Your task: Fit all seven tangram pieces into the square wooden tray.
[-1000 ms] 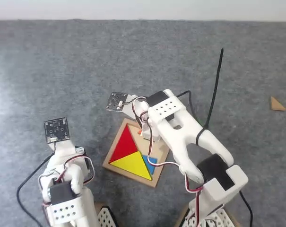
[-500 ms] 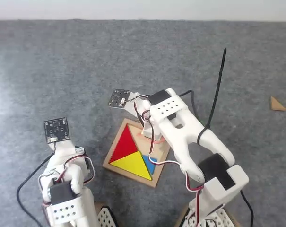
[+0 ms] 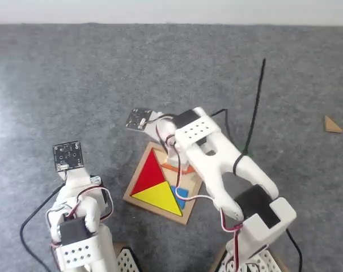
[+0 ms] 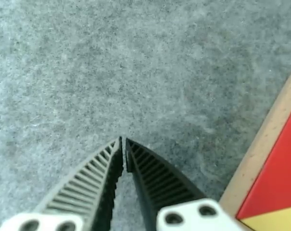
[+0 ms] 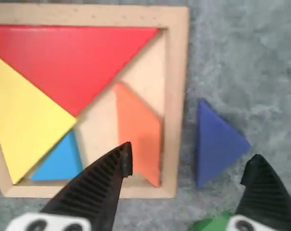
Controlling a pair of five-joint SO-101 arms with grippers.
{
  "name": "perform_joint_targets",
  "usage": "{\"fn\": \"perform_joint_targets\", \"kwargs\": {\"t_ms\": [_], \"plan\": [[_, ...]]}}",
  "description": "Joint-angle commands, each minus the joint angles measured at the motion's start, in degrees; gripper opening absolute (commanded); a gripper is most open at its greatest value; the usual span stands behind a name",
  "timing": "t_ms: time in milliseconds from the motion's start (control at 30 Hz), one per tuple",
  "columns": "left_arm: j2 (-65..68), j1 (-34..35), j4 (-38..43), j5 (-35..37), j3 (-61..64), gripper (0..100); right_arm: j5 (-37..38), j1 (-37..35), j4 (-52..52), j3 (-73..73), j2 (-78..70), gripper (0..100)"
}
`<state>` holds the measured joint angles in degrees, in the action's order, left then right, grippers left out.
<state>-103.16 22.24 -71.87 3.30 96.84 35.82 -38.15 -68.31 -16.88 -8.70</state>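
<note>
- Square wooden tray (image 5: 176,72) lay on the grey felt-covered table (image 3: 75,73), towards the near edge, between the two arm bases.
- Four pieces were inside it: the large red triangle (image 5: 73,62), the large yellow triangle (image 5: 25,115), the small light-blue triangle (image 5: 61,161) and the orange parallelogram (image 5: 138,139).
- The parallelogram ran along one tray wall; I could not tell whether it sat fully flat.
- Bare pale wood showed between the red triangle and the parallelogram, so there were gaps to fill.
- Judged roughly half done, with three pieces left.
- The dark-blue triangle (image 5: 215,142) rested on the felt just beside the tray's outer wall, and a scrap of a green piece (image 5: 212,222) lay near it.
- A small tan triangle (image 3: 331,124) sat well apart, near the table's right edge; possibly the seventh piece.
- The pieces were flat, matt painted and sharp-edged. The tray was light wood with a raised rim, and the felt was coarse and fibrous.
- Right gripper (image 5: 191,154) hung above the tray wall with its jaws spread wide and holding nothing.
- Left gripper (image 4: 122,142) was over bare felt beside the tray, its ribbed jaws closed together and empty.
</note>
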Motion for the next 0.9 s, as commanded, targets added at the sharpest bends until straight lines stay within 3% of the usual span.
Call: {"fn": "perform_joint_targets", "kwargs": {"t_ms": [0,233,600,867], "plan": [[-1.05,0.00,-0.44,-0.26,-0.40,1,-1.76,-2.51,3.47,-2.11,0.57,36.3],[-1.05,0.00,-0.44,-0.26,-0.40,1,-1.32,-3.21,7.43,-7.03,0.48,36.2],[-1.05,0.00,-0.44,-0.26,-0.40,1,2.37,1.63,14.11,-9.85,0.57,35.6],[-1.05,0.00,-0.44,-0.26,-0.40,1,2.46,3.21,14.11,-9.58,5.41,18.0]]}}
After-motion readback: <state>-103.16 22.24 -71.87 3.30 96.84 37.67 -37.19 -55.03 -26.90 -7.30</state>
